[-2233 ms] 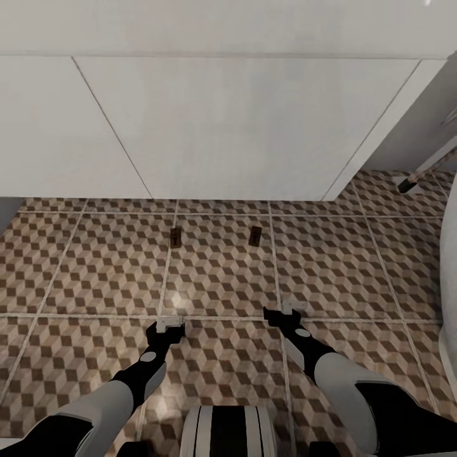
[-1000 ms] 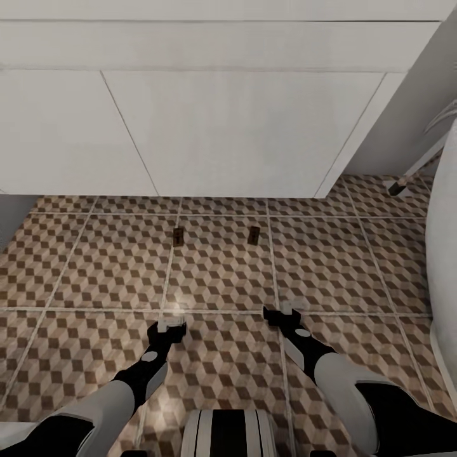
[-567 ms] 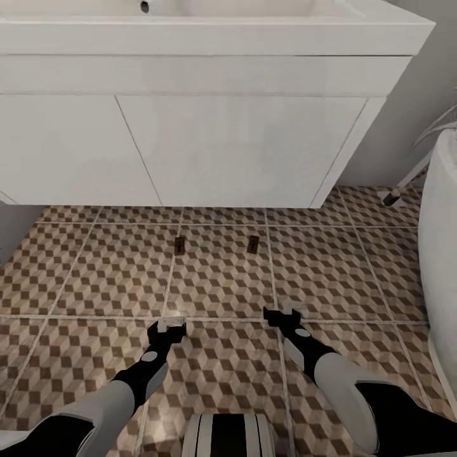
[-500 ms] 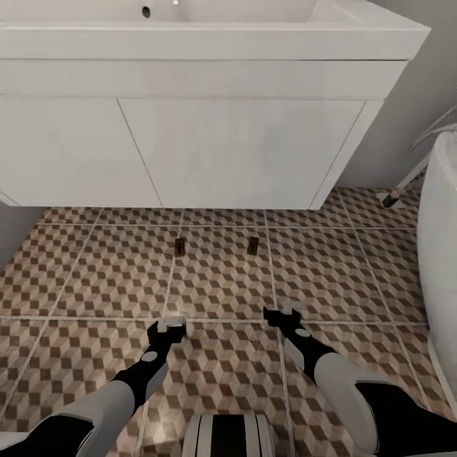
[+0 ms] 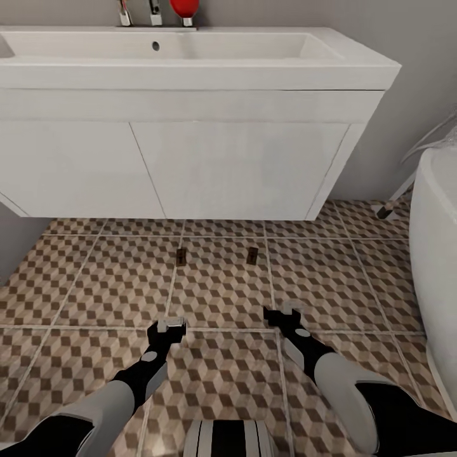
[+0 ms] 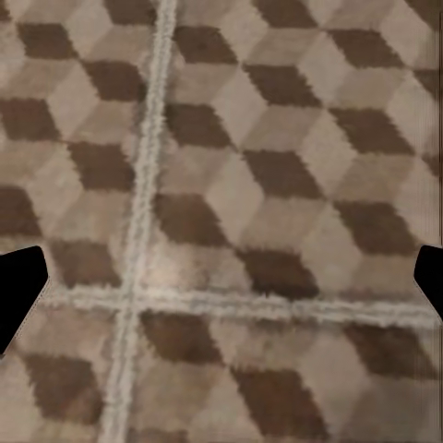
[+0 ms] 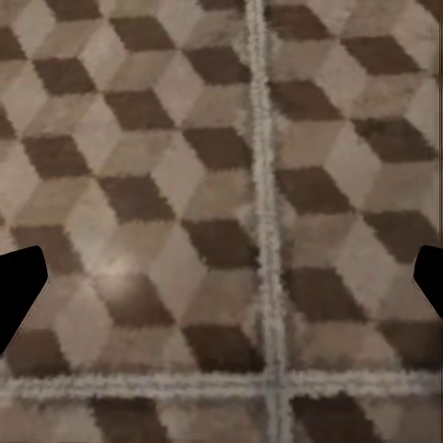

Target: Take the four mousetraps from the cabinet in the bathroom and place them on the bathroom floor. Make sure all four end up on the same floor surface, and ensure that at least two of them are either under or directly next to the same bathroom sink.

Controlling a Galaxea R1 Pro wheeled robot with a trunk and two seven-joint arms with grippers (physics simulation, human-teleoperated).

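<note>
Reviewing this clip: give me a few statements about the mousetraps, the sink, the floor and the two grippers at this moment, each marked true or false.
1. Two small brown wooden mousetraps, one and another, lie on the cube-patterned tiled bathroom floor. True.
2. Both mousetraps sit inside the wide white wall-hung bathroom sink. False: they lie on the floor just in front of its boxy cabinet front.
3. The left gripper holds a mousetrap. False: its jaws are open and empty over bare tile.
4. The right gripper is open and holds nothing. True.
5. The two mousetraps touch each other. False: they lie apart, side by side.
6. A round red object stands at the back of the sink. True.
</note>
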